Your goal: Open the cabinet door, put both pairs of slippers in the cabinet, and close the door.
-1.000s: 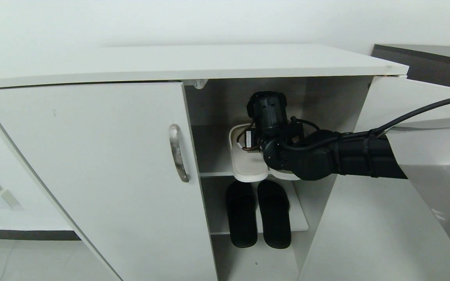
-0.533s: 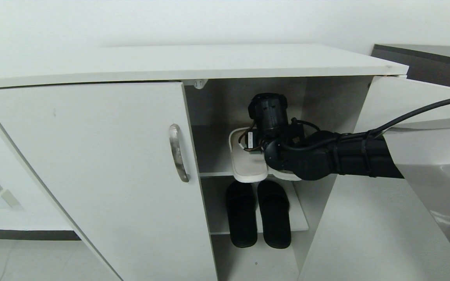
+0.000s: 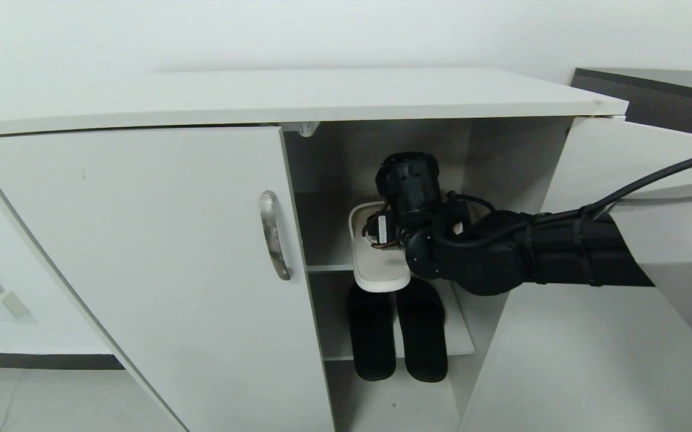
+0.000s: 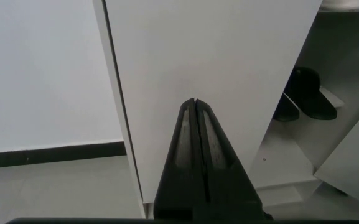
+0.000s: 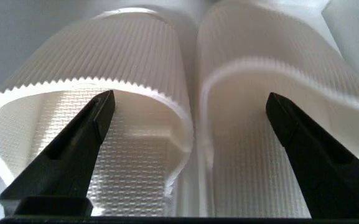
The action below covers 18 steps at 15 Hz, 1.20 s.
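Note:
The cabinet (image 3: 321,90) stands with its right door (image 3: 592,348) swung open. A pair of white slippers (image 3: 379,270) lies on the upper shelf (image 3: 324,240), heels hanging over its front edge. My right gripper (image 5: 191,112) is open right at them, one finger at the strap of the left slipper (image 5: 135,93), the other at the right slipper (image 5: 260,74). A pair of black slippers (image 3: 397,336) rests on the lower shelf (image 3: 460,336). My left gripper (image 4: 195,106) is shut and empty, in front of the closed left door (image 4: 216,62).
The left door (image 3: 141,240) with its metal handle (image 3: 273,234) borders the opening. My right arm (image 3: 502,252) spans the open compartment from the right. The black slippers (image 4: 307,99) show past the door edge. Grey floor (image 4: 55,186) lies below.
My right arm has drawn back and down a little. The white slippers have slid toward the shelf's front edge with it, and the right one is now hidden behind the arm.

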Motion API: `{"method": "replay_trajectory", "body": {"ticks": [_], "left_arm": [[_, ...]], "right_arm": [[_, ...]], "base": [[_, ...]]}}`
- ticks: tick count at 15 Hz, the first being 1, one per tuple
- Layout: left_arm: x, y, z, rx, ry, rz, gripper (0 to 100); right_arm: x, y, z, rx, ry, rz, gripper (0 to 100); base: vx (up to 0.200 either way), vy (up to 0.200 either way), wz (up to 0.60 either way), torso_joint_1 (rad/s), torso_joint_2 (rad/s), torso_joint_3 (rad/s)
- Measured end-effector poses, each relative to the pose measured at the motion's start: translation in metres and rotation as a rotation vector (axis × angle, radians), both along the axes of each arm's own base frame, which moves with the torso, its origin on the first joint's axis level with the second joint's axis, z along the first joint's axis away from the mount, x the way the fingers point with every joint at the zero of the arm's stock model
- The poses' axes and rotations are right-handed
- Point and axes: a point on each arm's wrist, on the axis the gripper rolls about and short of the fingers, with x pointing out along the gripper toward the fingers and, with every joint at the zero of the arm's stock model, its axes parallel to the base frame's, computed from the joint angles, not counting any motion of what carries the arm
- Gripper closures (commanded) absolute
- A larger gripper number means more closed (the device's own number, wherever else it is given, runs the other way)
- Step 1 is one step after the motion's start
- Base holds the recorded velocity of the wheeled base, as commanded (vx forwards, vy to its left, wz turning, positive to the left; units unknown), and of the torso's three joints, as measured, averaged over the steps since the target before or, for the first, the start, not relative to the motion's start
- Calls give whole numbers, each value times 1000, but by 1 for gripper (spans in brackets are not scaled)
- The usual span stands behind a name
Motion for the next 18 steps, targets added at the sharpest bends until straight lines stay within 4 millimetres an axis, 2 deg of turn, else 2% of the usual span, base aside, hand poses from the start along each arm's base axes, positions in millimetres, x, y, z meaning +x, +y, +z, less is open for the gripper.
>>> {"method": "replay_trajectory", "body": {"ticks": [3,6,9,12,13,18], "left_arm": [[0,0,0,0,0,0,100],[0,0,0,0,0,-1,100],[0,0,0,0,0,-1,100],[0,0,0,0,0,-1,100],[0,0,0,0,0,-1,100],[0,0,0,0,0,-1,100]], "right_arm": [[-27,-2,6,-4,-4,27,0],[-62,-6,9,0,-12,83,0],[-94,-18,11,15,-16,130,0],[-116,-34,7,64,-23,197,0],[-121,-40,4,81,-28,218,100],[-133,-49,3,98,-35,250,100]], "base": [[0,0,0,0,0,0],[0,0,0,0,0,0],[0,0,0,0,0,0],[0,0,0,0,0,0],[0,0,0,0,0,0],[0,0,0,0,0,0]]}}
